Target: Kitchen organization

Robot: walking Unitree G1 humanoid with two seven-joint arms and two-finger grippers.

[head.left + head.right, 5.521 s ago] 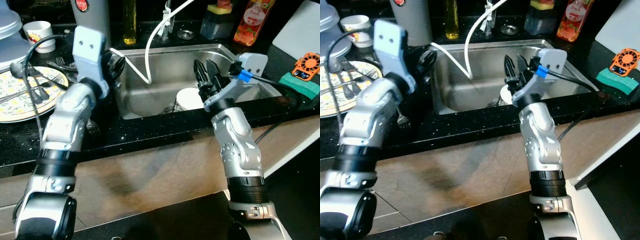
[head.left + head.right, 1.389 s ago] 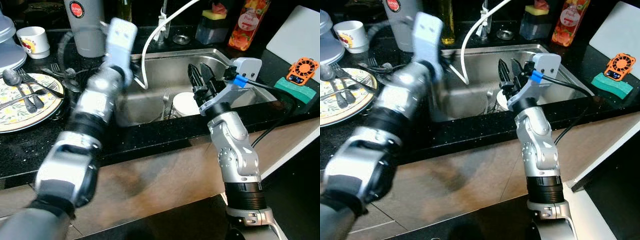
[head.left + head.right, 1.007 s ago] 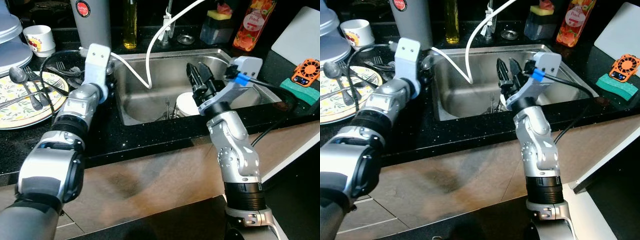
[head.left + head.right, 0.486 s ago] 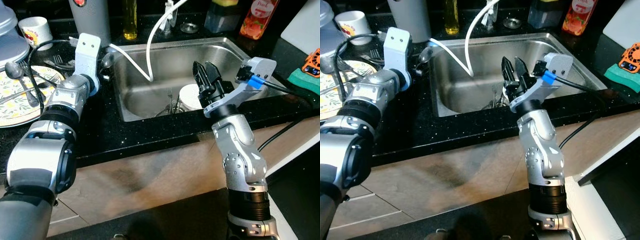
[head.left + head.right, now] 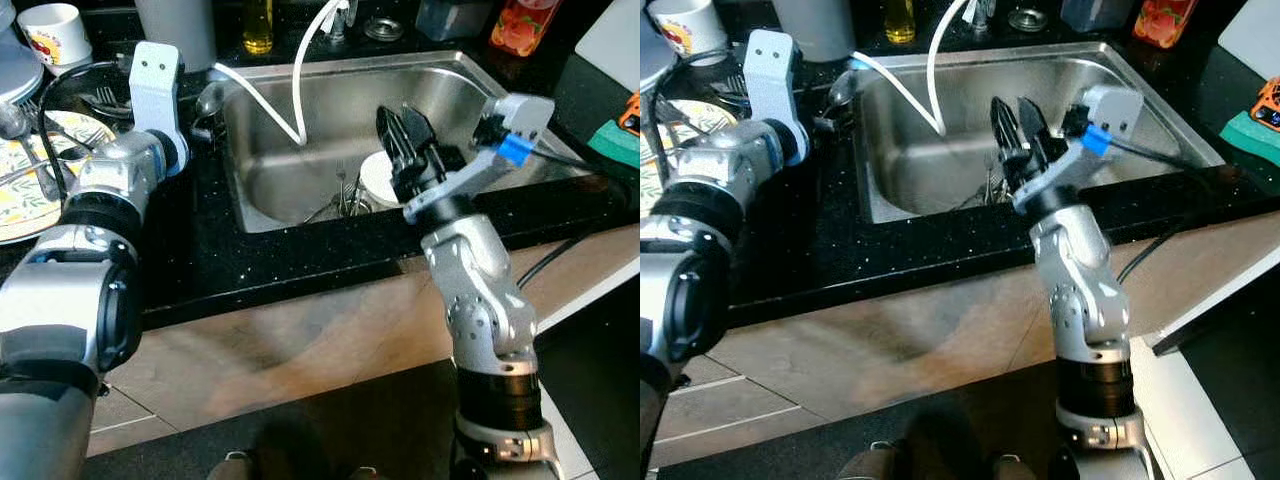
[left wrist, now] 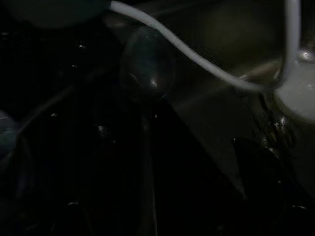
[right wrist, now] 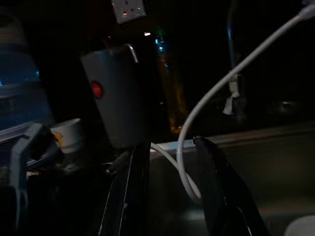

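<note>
so the steel sink [image 5: 470, 95] holds a white bowl [image 5: 377, 180] toward its near right part, and a few forks [image 5: 340, 195] lie just beside that bowl on the basin floor. a white hose [image 5: 300, 70] loops down from the back edge into the basin and ends near the left wall. the right gripper [image 5: 408, 140] hangs over the sink just above the bowl, its two black fingers parted with nothing between them. the left gripper [image 5: 200, 125] sits at the sink's left rim on the black counter [image 5: 200, 260]; whether its fingers are released or clenched cannot be told (the wrist view is very dark). in that wrist view a spoon [image 6: 146, 69] lies on the counter with its round bowl just beside the hose. further left on the counter a patterned plate [image 5: 20, 195] carries some cutlery [image 5: 25, 150]. behind it stands a white cup [image 5: 50, 30] with a printed design, and a grey canister [image 5: 175, 25] stands near the back left corner of the sink. along the back edge are a yellow bottle [image 5: 258, 25] and a red bottle [image 5: 522, 25]. a green sponge [image 5: 615, 140] lies on the counter at far right.
</note>
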